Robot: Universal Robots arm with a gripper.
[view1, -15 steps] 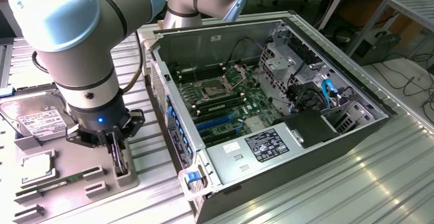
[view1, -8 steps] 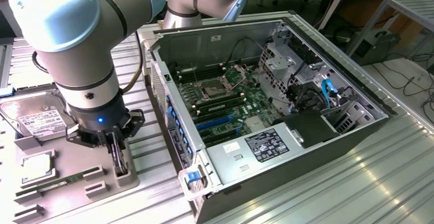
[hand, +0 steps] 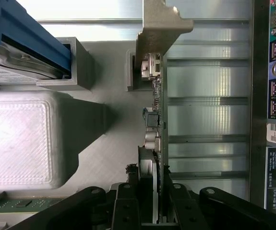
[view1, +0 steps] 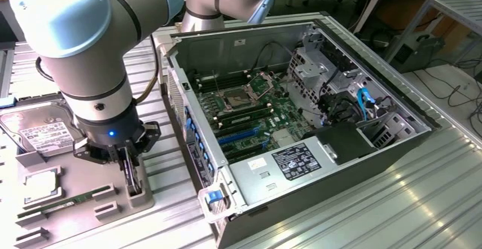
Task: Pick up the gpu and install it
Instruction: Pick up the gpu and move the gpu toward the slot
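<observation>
Over at the exterior view's left, beside the open computer case (view1: 301, 119), the arm reaches down to a grey holder tray (view1: 90, 169) on the ribbed metal worktop (view1: 421, 198). The gripper (view1: 130, 167) sits right over the gpu (view1: 135, 182), which stands on edge in a slot at the side of the tray nearest the case. From the wrist view the jaws are closed on the gpu (hand: 158, 120), one black finger (hand: 127, 203) on each face of the card, with its pale metal bracket (hand: 159, 24) at the far end. A silver hard drive (view1: 38, 130) lies at the tray's back, and a narrow green memory stick (view1: 71, 201) at its front.
</observation>
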